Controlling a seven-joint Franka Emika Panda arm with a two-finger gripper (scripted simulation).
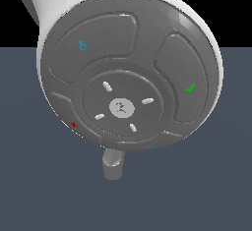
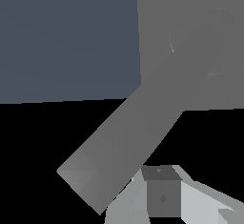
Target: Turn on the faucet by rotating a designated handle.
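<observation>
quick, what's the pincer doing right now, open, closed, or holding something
Pincer: cannot be told. The wrist view shows only part of one finger near the grey handle; the arm's end blocks the exterior view.

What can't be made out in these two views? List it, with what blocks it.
- Wrist view: the faucet is cut by the frame edges, and no spout shows.
- Wrist view: the gripper is cropped at the edge, so whether it is open or shut, or touching the handle, cannot be told.
- Exterior view: the arm's round grey end fills the frame and hides the faucet. The grey stub below it is unidentifiable.
</observation>
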